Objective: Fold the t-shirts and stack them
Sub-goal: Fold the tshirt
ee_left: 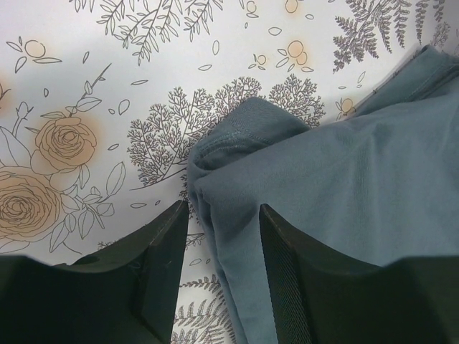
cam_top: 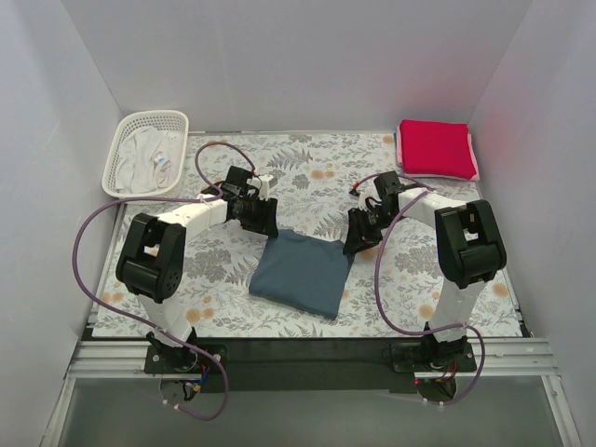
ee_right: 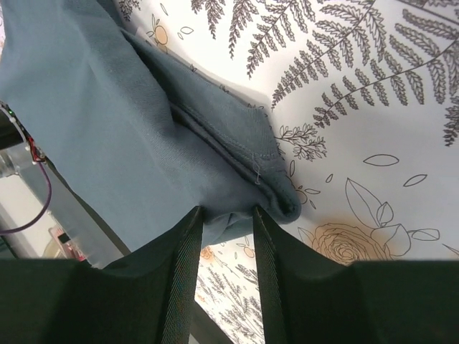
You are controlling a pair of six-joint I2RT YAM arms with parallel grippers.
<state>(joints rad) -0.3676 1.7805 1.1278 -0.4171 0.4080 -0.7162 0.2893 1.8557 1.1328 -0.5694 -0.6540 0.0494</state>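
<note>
The blue t-shirt lies folded into a neat block on the flowery cloth, in the middle and close to the two arms. It is flat, and its far edge faces the back wall.

The left claw is down at the far left corner of the blue t-shirt. Its two black fingers are spread apart. The thick folded edge of the shirt runs into the gap between them. It sits close to the right finger, and a strip of flowery cloth shows next to the left finger, so this claw is not squeezing the shirt.

The right claw is down at the far right corner of the same shirt. Its fingers are closer together than the left ones. A bunched bit of blue cloth with a stitched hem fills the gap right at the tips. I cannot tell if the fingers are pinching it or only sitting around it.

The red t-shirt is folded in the far right corner, well apart from the blue one. It lies on top of the pink t-shirt, which only peeks out at the edges.

A white basket stands in the far left corner with something white crumpled inside.
</note>
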